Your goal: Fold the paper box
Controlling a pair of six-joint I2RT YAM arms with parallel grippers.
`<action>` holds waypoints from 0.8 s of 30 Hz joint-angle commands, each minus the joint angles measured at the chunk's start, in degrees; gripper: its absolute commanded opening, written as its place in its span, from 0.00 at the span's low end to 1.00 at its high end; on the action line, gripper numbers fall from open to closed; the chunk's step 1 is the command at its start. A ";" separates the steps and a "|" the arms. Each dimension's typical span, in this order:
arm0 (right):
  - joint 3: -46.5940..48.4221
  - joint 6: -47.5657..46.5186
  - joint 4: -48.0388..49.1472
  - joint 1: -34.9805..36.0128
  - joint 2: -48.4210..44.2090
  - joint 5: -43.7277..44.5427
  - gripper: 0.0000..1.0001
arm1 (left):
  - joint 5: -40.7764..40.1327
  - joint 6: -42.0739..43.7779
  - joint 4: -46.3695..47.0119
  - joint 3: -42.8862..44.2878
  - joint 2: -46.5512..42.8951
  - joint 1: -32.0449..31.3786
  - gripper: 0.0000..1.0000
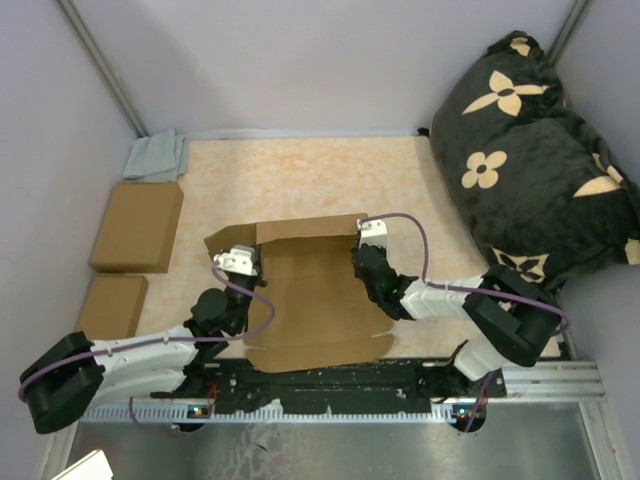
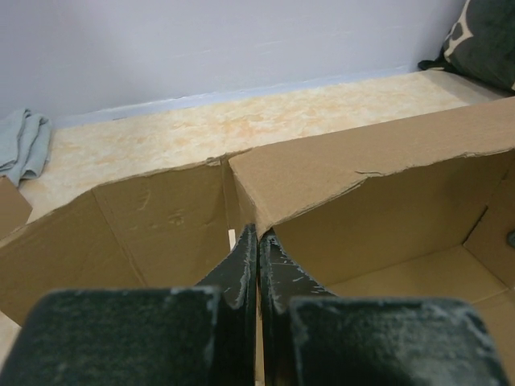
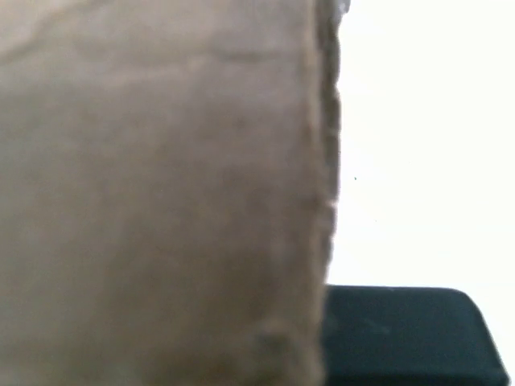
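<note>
The paper box (image 1: 315, 295) lies in the middle of the table, a brown cardboard blank with its back wall and side walls raised. My left gripper (image 1: 243, 268) is at the box's left back corner. In the left wrist view the gripper (image 2: 258, 235) has its jaws pressed together on a thin edge of the box's left wall (image 2: 161, 233). My right gripper (image 1: 366, 256) is at the box's right wall. In the right wrist view blurred cardboard (image 3: 161, 193) fills the left of the frame and hides the jaws. Only one dark finger (image 3: 410, 334) shows.
Two ready-made brown boxes (image 1: 138, 225) (image 1: 112, 305) lie along the left side. A grey cloth (image 1: 157, 155) sits at the back left corner. A black cushion with tan flowers (image 1: 530, 150) fills the back right. The arms' mounting rail (image 1: 340, 385) runs along the near edge.
</note>
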 commanded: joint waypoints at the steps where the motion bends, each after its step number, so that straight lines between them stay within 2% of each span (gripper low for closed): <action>1: 3.49 1.95 1.55 0.62 0.78 3.51 0.00 | 0.93 0.29 0.26 1.87 0.54 -0.74 0.04; 5: 3.01 4.65 -3.57 0.05 -1.63 8.00 0.00 | -2.38 -1.07 -0.90 1.90 -0.68 -0.74 0.32; 9: 1.22 6.01 -8.38 -0.88 -6.31 11.38 0.00 | -3.17 -5.27 -7.21 3.01 -5.58 -0.74 0.48; 12: 0.08 6.31 -13.21 -1.61 -9.58 13.96 0.00 | -3.22 -8.95 -16.24 5.85 -10.46 -0.74 0.61; 14: -0.64 6.27 -15.94 -2.45 -11.58 15.23 0.00 | -4.93 -11.40 -21.44 7.82 -13.29 -0.72 0.65; 16: -1.66 6.20 -18.13 -3.69 -13.26 16.01 0.00 | -6.60 -11.16 -21.76 8.19 -15.46 -0.65 0.68; 18: -3.56 6.21 -18.79 -5.32 -15.21 15.91 0.00 | -10.88 -9.02 -17.09 7.09 -15.76 -0.38 0.72; 21: -7.28 7.40 -17.28 -9.43 -19.02 9.82 0.00 | -17.05 -6.57 -10.25 6.29 -12.08 2.66 0.76; 23: -8.35 7.71 -17.21 -10.41 -20.45 7.71 0.00 | -14.69 -11.20 -17.91 8.99 -9.32 6.88 0.76; 24: -8.35 7.62 -17.49 -10.63 -20.61 6.94 0.00 | -12.42 -17.10 -22.80 10.94 -7.91 9.42 0.76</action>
